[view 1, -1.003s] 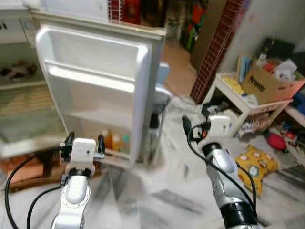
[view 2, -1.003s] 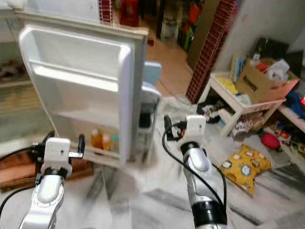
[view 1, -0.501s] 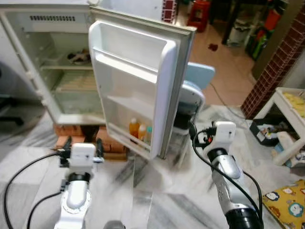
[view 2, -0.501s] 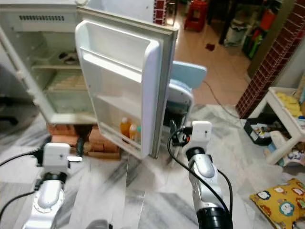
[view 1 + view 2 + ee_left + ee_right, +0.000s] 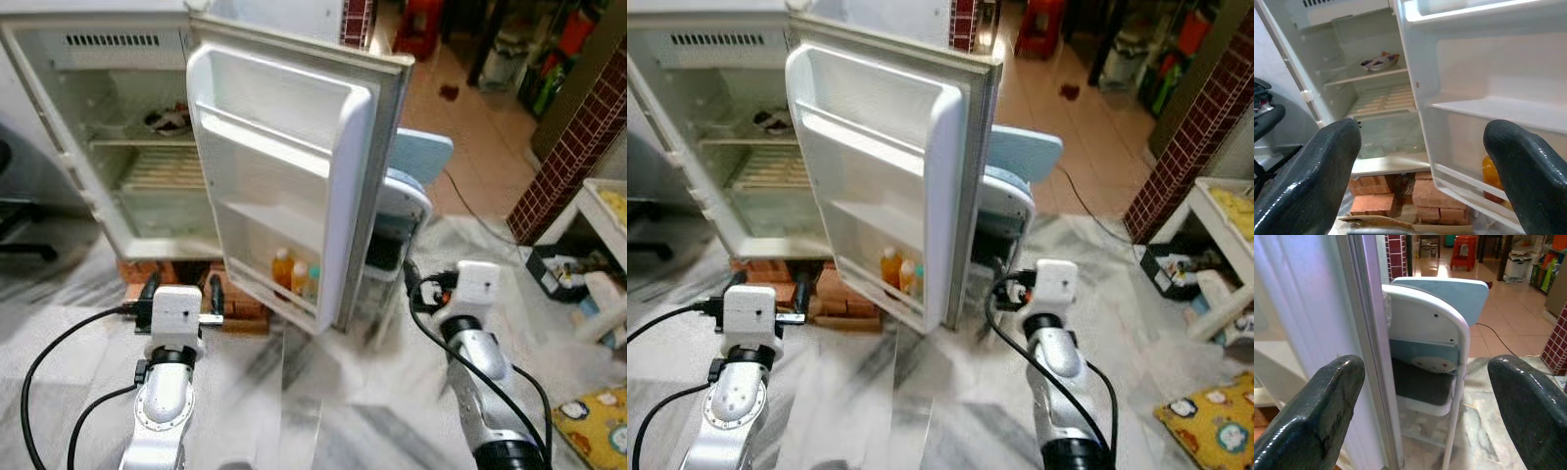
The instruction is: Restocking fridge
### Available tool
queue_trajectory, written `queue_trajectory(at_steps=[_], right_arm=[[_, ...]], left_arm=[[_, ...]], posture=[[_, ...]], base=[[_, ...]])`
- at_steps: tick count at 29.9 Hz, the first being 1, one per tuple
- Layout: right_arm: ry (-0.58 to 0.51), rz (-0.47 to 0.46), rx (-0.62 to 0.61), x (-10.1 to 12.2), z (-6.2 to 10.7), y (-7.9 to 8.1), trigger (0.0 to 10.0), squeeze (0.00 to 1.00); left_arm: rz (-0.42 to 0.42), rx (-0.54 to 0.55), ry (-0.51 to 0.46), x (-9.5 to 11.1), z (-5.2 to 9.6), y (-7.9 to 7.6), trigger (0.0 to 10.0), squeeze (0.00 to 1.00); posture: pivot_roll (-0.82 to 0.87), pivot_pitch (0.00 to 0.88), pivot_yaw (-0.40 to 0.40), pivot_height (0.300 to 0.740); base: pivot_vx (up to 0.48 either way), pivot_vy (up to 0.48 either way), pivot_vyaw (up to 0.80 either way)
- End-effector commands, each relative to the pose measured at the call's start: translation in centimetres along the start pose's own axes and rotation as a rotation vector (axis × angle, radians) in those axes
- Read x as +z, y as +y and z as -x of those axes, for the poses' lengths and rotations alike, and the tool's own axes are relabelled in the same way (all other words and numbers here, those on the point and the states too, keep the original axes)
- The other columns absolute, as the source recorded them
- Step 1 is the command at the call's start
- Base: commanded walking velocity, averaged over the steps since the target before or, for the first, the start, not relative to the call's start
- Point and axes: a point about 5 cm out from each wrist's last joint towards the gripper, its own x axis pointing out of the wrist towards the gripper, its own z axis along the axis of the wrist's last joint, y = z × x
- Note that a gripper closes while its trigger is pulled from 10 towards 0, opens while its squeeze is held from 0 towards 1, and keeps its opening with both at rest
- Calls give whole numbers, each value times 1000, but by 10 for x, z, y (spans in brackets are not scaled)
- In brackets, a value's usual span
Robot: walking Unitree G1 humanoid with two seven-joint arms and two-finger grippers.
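- The fridge [image 5: 118, 127], upper left of the head view, stands open, its door [image 5: 284, 186] swung to centre.
- Stock so far: bottles [image 5: 292, 274] on the low door shelf, a packet [image 5: 1380, 60] on an inner shelf.
- Left gripper [image 5: 1420, 161] and right gripper [image 5: 1425, 396], low in frame, have fingers spread apart and empty.
- Judging from this, fetching and loading items remains.

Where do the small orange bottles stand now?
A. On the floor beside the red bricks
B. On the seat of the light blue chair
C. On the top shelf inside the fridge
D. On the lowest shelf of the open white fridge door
D: the small orange bottles stand low in the open white fridge door, on its lowest shelf.
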Motion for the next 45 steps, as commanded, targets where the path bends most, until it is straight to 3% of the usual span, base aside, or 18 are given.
queue_trajectory(at_steps=[1, 9, 18, 20, 35, 38, 45], right_arm=[[-10, 4, 0, 4, -3, 1, 10000, 0], [-23, -2, 8, 7, -5, 3, 10000, 0], [-28, 7, 34, 8, -6, 3, 10000, 0], [-53, 43, 62, 12, -7, 8, 10000, 0], [-63, 39, 61, 20, -22, 14, 10000, 0], [-47, 48, 49, 20, -29, 19, 10000, 0], [-38, 25, 78, 33, -53, 50, 10000, 0]], left_arm=[[3, 1, -2, 1, 0, 0, 10000, 0], [14, -7, 10, -1, 2, -3, 10000, 0], [19, -11, 15, -1, 2, -5, 10000, 0], [20, -19, 9, 0, 2, -6, 10000, 0], [4, -6, 27, -3, 2, -3, 10000, 0], [15, 0, 31, -3, 1, -3, 10000, 0], [8, 9, 59, -8, 1, -3, 10000, 0]], posture=[[103, 0, -53, 740], [102, 0, -52, 740], [99, 0, -54, 740], [97, 0, -55, 740], [101, 0, -53, 740], [103, 0, -52, 740], [124, 0, -58, 740]], base=[[352, 0, 0], [340, 0, 0], [0, 0, 0], [0, 0, 738], [0, 0, 588], [0, 0, 0], [0, 0, 0]])
